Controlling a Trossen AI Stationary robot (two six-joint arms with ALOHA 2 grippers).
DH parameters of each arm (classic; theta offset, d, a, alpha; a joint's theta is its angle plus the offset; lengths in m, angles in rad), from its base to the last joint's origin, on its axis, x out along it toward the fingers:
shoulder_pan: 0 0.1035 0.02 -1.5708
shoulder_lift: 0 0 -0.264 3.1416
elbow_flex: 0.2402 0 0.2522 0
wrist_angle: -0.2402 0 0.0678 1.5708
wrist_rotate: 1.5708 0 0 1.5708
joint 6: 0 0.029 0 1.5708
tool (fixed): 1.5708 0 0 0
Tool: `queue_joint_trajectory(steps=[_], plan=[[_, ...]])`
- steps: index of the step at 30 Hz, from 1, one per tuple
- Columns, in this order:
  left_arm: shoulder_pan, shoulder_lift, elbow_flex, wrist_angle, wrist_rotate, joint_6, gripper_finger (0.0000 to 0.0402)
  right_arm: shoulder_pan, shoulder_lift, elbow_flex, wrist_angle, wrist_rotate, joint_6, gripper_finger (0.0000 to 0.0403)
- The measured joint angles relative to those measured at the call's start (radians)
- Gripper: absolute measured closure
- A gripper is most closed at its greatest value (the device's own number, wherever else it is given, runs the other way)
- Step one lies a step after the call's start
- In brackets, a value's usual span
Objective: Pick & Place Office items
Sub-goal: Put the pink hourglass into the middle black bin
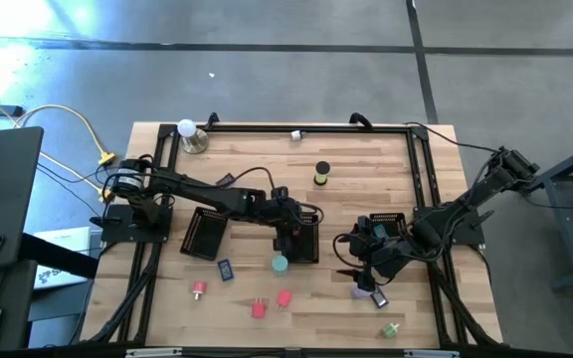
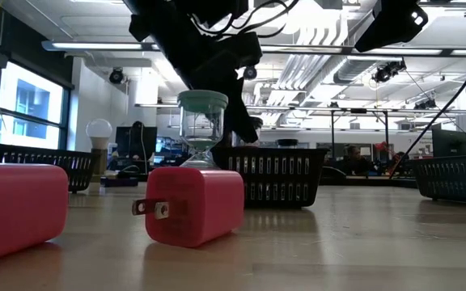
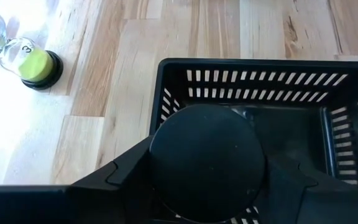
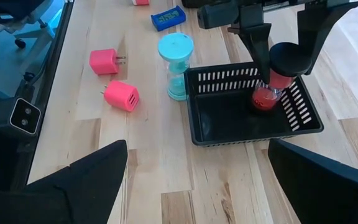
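The left gripper (image 4: 284,53) pinches the black cap of a red sand timer (image 4: 272,87) hanging upright between its fingers over the mesh tray (image 4: 247,134), a light, rigid, likely breakable piece best gripped by its caps, while the right gripper (image 1: 358,270) gapes empty.

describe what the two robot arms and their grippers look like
Both arms are black and jointed, with black cables looped along their links. The left gripper has flat, angular black fingers. The right gripper has broad, black, wedge-shaped fingers. No markings are visible on either.
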Motion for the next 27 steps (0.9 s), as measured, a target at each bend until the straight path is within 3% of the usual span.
queue_joint_trajectory(steps=[27], plan=[[-0.004,0.0,0.0,-0.003,0.027,0.045,0.0171,0.0,0.0,0.0,0.0,0.0,0.0,0.0023]])
